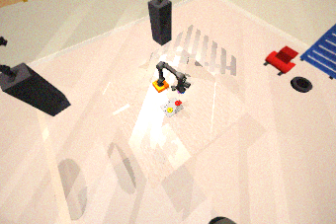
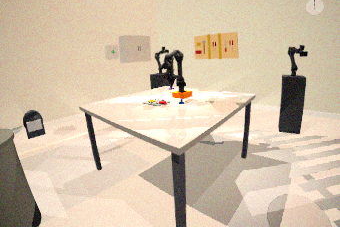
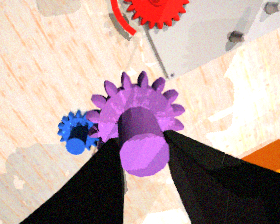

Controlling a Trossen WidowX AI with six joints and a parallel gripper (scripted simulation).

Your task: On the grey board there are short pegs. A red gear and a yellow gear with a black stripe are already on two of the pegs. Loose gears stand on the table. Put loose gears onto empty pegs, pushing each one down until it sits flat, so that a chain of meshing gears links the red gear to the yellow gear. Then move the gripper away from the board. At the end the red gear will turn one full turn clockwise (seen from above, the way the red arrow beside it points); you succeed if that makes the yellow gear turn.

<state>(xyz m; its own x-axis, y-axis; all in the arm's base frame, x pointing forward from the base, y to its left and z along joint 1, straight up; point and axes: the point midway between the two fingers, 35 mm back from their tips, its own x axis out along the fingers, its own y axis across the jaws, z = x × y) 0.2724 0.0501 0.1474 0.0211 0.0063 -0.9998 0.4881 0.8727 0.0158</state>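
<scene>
the parallel-jaw gripper [image 1: 182,88] [image 3: 141,143] is clamped on the purple gear [image 3: 137,107], its two black fingers either side of the thick purple stem. in the wrist view the gear's toothed disc lies beyond the stem, towards twelve o'clock, and the stem points back at the camera.

the relation that matters: the grey board [image 1: 166,108] [image 3: 200,50] lies at about one o'clock from the held gear in the wrist view, apart from it. the red gear [image 1: 178,103] [image 3: 156,9] is at twelve to one, and two bare pegs show at one to two o'clock — so the coming move should be a carry that way, then a straight lowering. the blue gear [image 3: 77,131] stands at nine o'clock, overlapped by purple teeth; whether they touch, i cannot tell.

hard to make out: the yellow gear [image 1: 170,111] [image 2: 152,101] is outside the wrist view, the red one is cut off at its top edge, and the purple gear's underside is hidden — its bore can't be checked against a peg.
</scene>
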